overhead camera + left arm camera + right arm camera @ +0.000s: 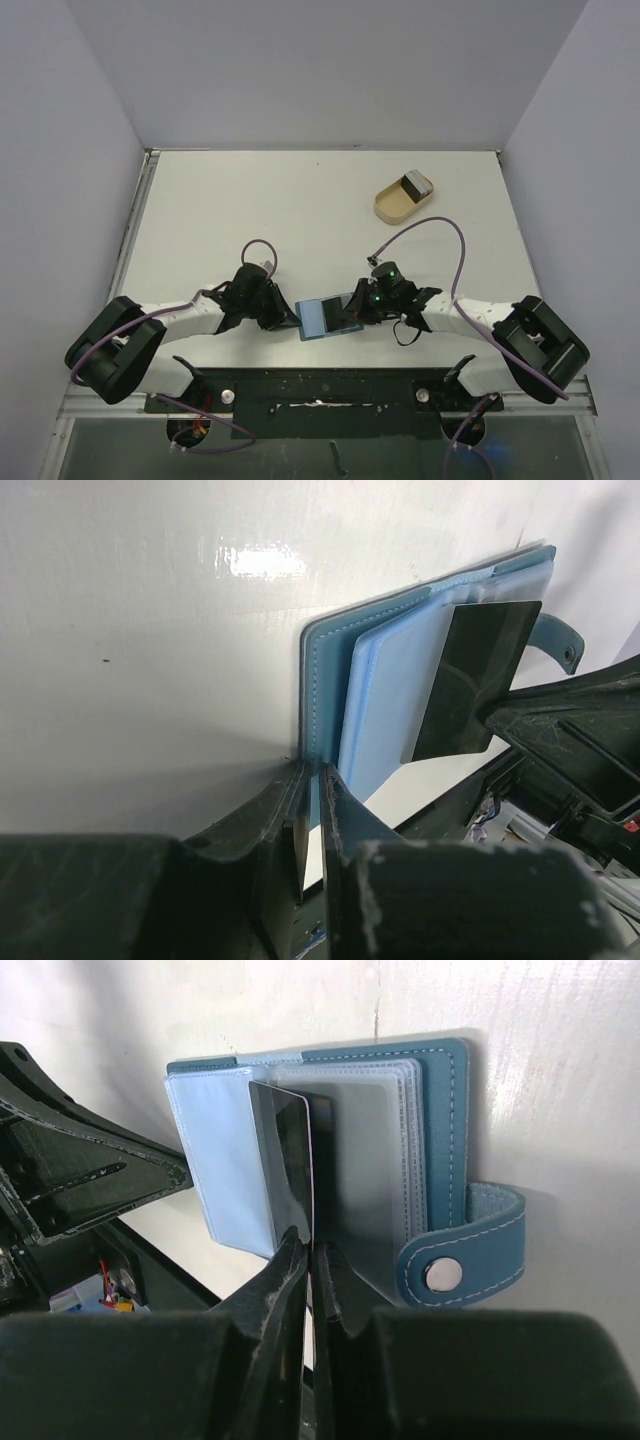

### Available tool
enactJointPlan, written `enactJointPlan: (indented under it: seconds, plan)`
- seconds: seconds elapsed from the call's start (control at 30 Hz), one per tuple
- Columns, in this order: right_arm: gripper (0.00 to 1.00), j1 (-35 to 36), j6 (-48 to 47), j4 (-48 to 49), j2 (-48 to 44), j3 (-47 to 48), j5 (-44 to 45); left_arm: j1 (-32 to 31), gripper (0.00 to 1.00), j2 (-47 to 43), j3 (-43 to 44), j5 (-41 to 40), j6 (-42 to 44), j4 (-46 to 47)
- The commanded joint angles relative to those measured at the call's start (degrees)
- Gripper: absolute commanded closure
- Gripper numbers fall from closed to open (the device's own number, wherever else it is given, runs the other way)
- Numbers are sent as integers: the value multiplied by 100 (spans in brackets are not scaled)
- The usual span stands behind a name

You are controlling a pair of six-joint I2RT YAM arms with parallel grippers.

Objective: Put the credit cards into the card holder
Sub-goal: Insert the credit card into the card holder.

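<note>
The blue card holder (318, 318) lies open on the table near the front edge, between my two grippers. My left gripper (292, 320) is shut on the left edge of its cover (322, 680), with the blue edge running between the jaws (315, 775). My right gripper (353, 308) is shut on a dark, glossy credit card (290, 1155). The card stands on edge over the clear inner pockets (370, 1150), and I cannot tell whether it is inside one. The left wrist view shows the same credit card (475, 680) over the light blue pockets. The snap tab (465, 1260) sticks out to the right.
A tan oval dish (392, 205) sits at the back right of the table with a grey card (416, 184) leaning in it. Purple cables loop over both arms. Grey walls close in the white table (300, 210) on three sides.
</note>
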Motion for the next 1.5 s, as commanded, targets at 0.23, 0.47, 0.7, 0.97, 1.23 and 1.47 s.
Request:
enactJointPlan:
  seconds: [0.23, 0.47, 0.7, 0.97, 1.23, 1.47]
  plan:
    - [91, -80, -291, 11, 241, 77, -144, -30, 91, 177, 109, -167, 83, 80]
    - [80, -68, -535, -332, 369, 392, 49, -29, 91, 163, 110, -149, 83, 89]
    - [69, -63, -682, -775, 144, 651, 282, -26, 91, 197, 136, -107, 92, 104]
    - [64, 1, -916, -922, 335, 917, 402, -29, 91, 218, 113, -55, 92, 188]
    - [63, 145, -967, -591, 719, 1073, 199, -26, 91, 184, 97, -27, 66, 260]
    - [63, 296, -976, -465, 953, 1348, 52, -23, 91, 244, 162, -18, 92, 256]
